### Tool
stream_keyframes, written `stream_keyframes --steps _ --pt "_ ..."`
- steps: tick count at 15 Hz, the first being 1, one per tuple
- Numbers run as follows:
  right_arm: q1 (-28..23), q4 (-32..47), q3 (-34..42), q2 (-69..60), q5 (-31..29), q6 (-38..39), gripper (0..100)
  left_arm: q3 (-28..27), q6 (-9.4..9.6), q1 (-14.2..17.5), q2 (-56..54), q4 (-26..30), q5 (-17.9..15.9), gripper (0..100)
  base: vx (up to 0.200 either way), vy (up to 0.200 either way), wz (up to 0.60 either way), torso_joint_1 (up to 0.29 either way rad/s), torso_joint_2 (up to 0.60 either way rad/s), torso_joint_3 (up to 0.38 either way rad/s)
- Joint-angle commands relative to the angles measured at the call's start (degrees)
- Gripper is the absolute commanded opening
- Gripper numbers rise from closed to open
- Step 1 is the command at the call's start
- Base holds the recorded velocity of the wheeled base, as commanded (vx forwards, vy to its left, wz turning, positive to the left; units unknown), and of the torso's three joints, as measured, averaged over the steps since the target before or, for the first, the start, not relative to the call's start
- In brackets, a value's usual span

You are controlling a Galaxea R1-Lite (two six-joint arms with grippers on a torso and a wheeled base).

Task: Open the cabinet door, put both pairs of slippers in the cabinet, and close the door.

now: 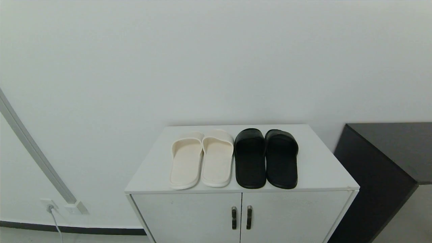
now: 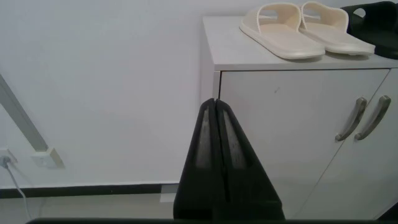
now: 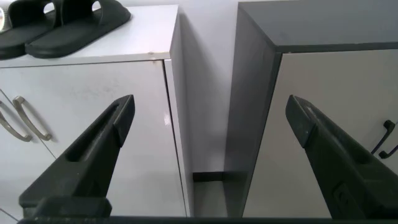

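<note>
A white cabinet (image 1: 314,168) stands against the wall with both doors closed; two metal handles (image 1: 234,217) (image 1: 249,217) meet at the middle. On its top lie a cream pair of slippers (image 1: 201,158) and, to their right, a black pair of slippers (image 1: 266,158), toes toward the wall. My left gripper (image 2: 215,106) is shut with nothing in it, low in front of the cabinet's left corner; the cream slippers (image 2: 305,28) and door handles (image 2: 364,118) show beyond it. My right gripper (image 3: 208,109) is open, facing the gap beside the cabinet's right edge (image 3: 171,93), with the black slippers (image 3: 62,25) above.
A dark cabinet (image 1: 388,168) stands close to the right of the white one, with a narrow gap (image 3: 208,124) between them. A grey cable duct (image 1: 30,145) runs down the wall on the left to a socket with a plugged cord (image 1: 50,207).
</note>
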Motion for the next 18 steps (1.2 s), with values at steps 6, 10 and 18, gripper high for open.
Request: stream_keyframes --steps 6,10,18 --pt "0.0 -0.01 -0.08 0.09 0.61 -0.64 100 -0.09 -0.05 -0.02 0.06 0.0 -0.09 0 0.0 0.0 0.0 0.0 0.0 0.0" --pt "1.14 -0.8 -12.73 5.54 0.88 5.34 100 -0.09 -0.05 -0.02 0.06 0.08 -0.18 0 0.0 0.0 0.0 0.0 0.0 0.0" --pt "9.23 -8.45 -12.03 39.99 5.54 4.9 100 -0.09 -0.05 0.07 -0.02 0.0 -0.18 0 0.0 0.0 0.0 0.0 0.0 0.0"
